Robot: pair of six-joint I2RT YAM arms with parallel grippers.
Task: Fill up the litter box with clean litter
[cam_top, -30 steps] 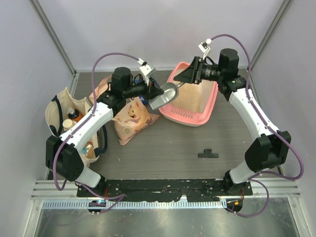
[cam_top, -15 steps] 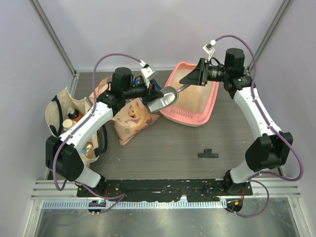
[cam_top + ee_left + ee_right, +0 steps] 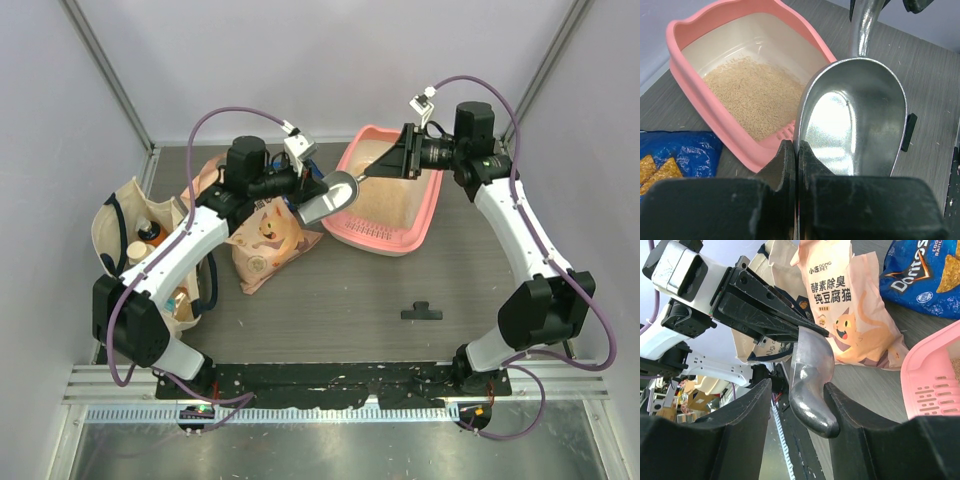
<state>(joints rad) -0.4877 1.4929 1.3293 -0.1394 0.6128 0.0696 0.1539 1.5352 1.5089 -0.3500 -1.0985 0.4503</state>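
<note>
The pink litter box (image 3: pixel 408 232) stands at the back right with a thin layer of pale litter (image 3: pixel 747 95) inside; it also shows in the left wrist view (image 3: pixel 687 70). The litter bag (image 3: pixel 262 238) with the orange cat lies left of it. My left gripper (image 3: pixel 308 190) is shut on the rim of an empty metal scoop (image 3: pixel 332 198), holding it above the table near the box's left edge. My right gripper (image 3: pixel 385 166) is open, its fingers (image 3: pixel 742 425) on either side of the scoop's handle (image 3: pixel 810 375).
A cream tote bag (image 3: pixel 125 235) with bottles stands at the far left. A blue Doritos bag (image 3: pixel 920 275) lies behind the litter bag. A black clip (image 3: pixel 421 312) lies on the table at the front right.
My right gripper has drawn back a little to the right along the scoop's handle. The scoop has shifted slightly in my left gripper.
</note>
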